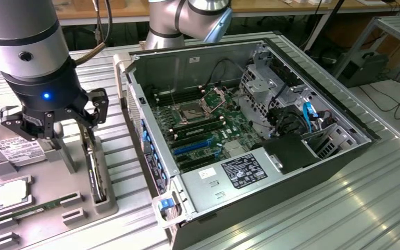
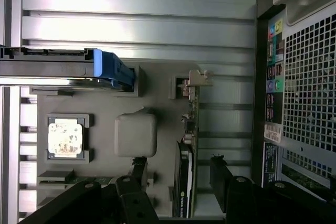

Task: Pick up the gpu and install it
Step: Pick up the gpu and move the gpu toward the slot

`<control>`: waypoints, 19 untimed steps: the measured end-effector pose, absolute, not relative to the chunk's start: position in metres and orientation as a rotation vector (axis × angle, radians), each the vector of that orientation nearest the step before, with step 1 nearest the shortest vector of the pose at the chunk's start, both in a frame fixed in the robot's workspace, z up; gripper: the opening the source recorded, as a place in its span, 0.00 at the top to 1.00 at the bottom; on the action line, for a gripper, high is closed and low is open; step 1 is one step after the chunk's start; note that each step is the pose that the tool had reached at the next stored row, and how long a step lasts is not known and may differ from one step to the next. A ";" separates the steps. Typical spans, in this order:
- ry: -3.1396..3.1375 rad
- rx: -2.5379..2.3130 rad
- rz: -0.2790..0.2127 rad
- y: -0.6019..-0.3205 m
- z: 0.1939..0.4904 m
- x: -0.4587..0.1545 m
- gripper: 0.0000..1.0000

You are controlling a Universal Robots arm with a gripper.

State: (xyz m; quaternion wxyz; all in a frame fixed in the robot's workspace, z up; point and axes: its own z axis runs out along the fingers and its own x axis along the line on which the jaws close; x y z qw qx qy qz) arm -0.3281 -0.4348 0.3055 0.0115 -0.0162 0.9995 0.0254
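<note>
**Gpu not yet lifted; jaws spread above it**

The task is at its start. In the exterior view's lower left, the gpu (image 1: pixel 96 172) stands on edge in a slot of the grey parts tray (image 1: pixel 54 229), just beside the open computer case (image 1: pixel 255 156) on the ribbed metal surface (image 1: pixel 366 208). The gripper (image 1: pixel 58 125) hangs over the tray with its jaws spread wide and nothing between them. In the wrist view the gripper (image 2: pixel 178 160) straddles the line of the gpu (image 2: pixel 184 192), one finger on each side and neither touching it. I judge that neither part of the job is done: the card is not gripped, and the blue slots (image 1: pixel 189 148) on the motherboard inside the case look bare.
</note>
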 end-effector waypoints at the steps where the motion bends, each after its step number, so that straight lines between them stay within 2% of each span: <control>1: 3.117 -0.050 0.080 -0.436 0.304 -0.328 0.40; 12: 3.118 -0.050 0.076 -0.444 0.299 -0.328 0.40; 19: 3.119 -0.051 0.039 -0.445 0.297 -0.328 0.40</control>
